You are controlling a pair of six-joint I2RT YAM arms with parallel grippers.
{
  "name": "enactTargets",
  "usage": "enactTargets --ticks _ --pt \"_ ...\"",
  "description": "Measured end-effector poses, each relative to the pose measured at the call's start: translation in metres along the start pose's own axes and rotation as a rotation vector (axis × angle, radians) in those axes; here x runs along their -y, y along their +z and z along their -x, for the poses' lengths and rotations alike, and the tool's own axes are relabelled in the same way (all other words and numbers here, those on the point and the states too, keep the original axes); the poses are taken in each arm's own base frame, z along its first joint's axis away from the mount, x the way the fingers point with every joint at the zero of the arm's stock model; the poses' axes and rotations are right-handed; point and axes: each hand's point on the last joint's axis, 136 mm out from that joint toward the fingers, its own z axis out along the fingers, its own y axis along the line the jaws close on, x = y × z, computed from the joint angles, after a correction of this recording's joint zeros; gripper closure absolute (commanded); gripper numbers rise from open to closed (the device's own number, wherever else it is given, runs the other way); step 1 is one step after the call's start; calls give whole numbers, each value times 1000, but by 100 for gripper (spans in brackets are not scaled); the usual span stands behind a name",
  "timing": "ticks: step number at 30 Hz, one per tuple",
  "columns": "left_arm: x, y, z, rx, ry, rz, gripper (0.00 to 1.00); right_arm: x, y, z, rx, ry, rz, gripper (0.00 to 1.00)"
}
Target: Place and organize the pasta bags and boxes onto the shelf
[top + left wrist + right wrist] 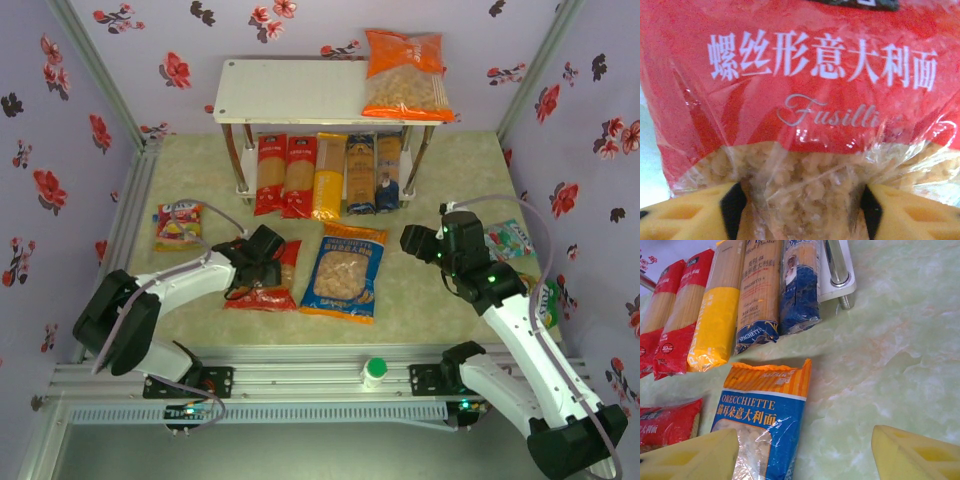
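A white two-tier shelf (290, 90) stands at the back of a pale green surface (420, 300). An orange bag (405, 75) lies on the shelf's top board, right end. Five spaghetti packs (330, 175) lie side by side on the lower board: two red, one yellow, two dark blue. In front of the shelf, the left gripper (262, 262) has its jaws closing on the red fusilli bag (805, 100). The blue orecchiette bag (345, 272) lies just right of it. The right gripper (418, 243), jaws released, hovers to the right of the blue bag.

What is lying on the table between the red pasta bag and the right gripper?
The blue bag with orange edges lies flat between the red bag and the open right gripper, as the top external view shows.
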Motion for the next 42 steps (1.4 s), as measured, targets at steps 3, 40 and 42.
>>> enactTargets --ticks 3,40,42 --pt "2 0 3 9 -11 -24 58 0 0 0 2 0 1 28" --pt "11 -110 43 94 -18 -344 100 0 0 3 14 1 -1 29" --pt "16 -128 58 138 -1 -367 100 -1 0 4 19 2 3 29"
